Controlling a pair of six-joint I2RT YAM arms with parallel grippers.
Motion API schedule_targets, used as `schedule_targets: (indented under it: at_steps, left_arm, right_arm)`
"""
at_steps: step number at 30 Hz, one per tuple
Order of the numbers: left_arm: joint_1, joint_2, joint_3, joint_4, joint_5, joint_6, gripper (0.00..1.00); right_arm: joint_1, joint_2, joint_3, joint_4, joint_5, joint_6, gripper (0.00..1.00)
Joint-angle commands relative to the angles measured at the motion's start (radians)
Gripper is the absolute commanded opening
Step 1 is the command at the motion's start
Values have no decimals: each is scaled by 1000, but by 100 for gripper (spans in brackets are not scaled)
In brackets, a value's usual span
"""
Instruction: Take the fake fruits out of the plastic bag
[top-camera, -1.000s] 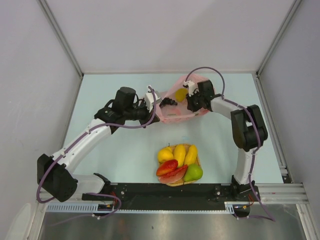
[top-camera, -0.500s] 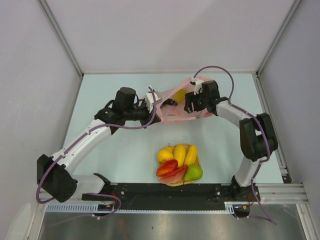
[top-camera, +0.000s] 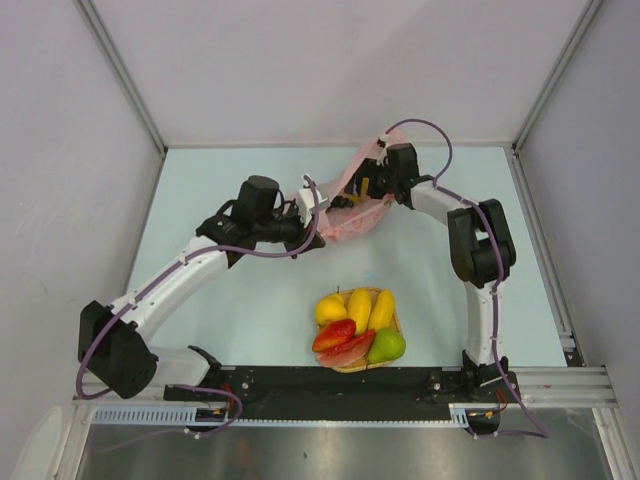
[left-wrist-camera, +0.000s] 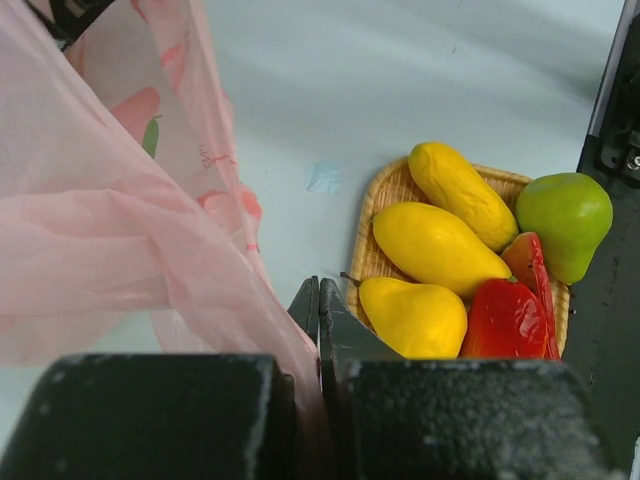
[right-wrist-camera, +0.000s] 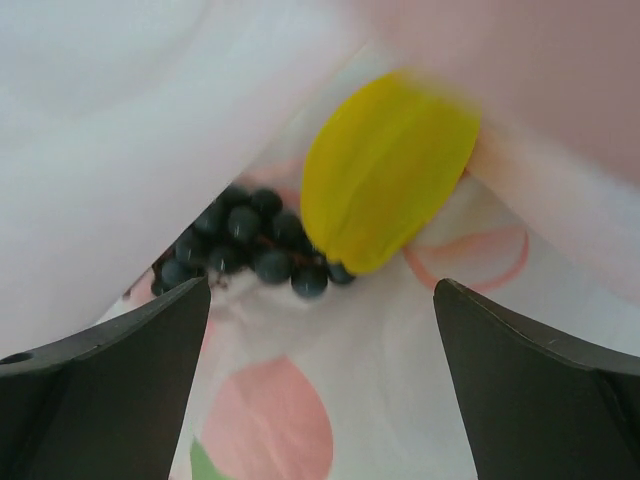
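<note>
The pink plastic bag (top-camera: 350, 222) lies bunched at the table's middle back. My left gripper (top-camera: 306, 207) is shut on the bag's left edge, and the pink film (left-wrist-camera: 130, 240) runs in between its closed jaws (left-wrist-camera: 320, 300). My right gripper (top-camera: 374, 186) is open inside the bag's mouth, fingers (right-wrist-camera: 110, 370) wide apart with nothing between them. Just ahead of it, on the bag's floor, lie a yellow fruit (right-wrist-camera: 390, 185) and a dark grape bunch (right-wrist-camera: 240, 245). Other fake fruits sit outside the bag: yellow ones (top-camera: 358, 308), a red slice (top-camera: 338, 340) and a green pear (top-camera: 388, 346).
The woven tray (left-wrist-camera: 385, 185) holding those fruits stands near the front edge, between the arm bases. Grey walls enclose the table on the left, back and right. The right arm's cable (top-camera: 430, 130) loops above the bag.
My right gripper has opened and shifted up and left into the bag's mouth. The bag has bunched up narrower. The left gripper keeps its hold and has barely moved.
</note>
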Motion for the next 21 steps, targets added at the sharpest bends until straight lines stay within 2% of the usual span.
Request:
schedule_targets:
  at_steps: [1,5,7,9,10,12,13,16,19,21]
  left_arm:
    - [-9,3,44,-33,29,17,0]
    - [-11,20,44,-35,27,9,0]
    - [-14,31,51,-35,23,5,1]
    - [-18,37,62,-49,17,9,0]
    - [-20,43,65,-50,12,8,0]
    - [-20,48,71,-49,0,14,0]
    - [-20,52,70,-46,-3,14,0]
    - [-21,65,65,-23,-8,12,0]
    - [-29,86,74,-6,-17,12,0]
    - [-30,98,87,3,-23,18,0]
  right_arm:
    - [-7,119,120,32,39,118,99]
    - [-1,251,284,78,42,121,100]
    - [8,323,341,69,91,108,100]
    - [8,360,376,80,128,88,90]
    - [8,360,380,84,125,86,79]
    - [3,332,354,112,84,48,65]
    - [-3,321,343,117,70,31,55]
    - [-39,275,292,129,4,6,38]
    - [-65,211,242,103,-70,-50,30]
    - [-95,160,197,100,-146,-58,29]
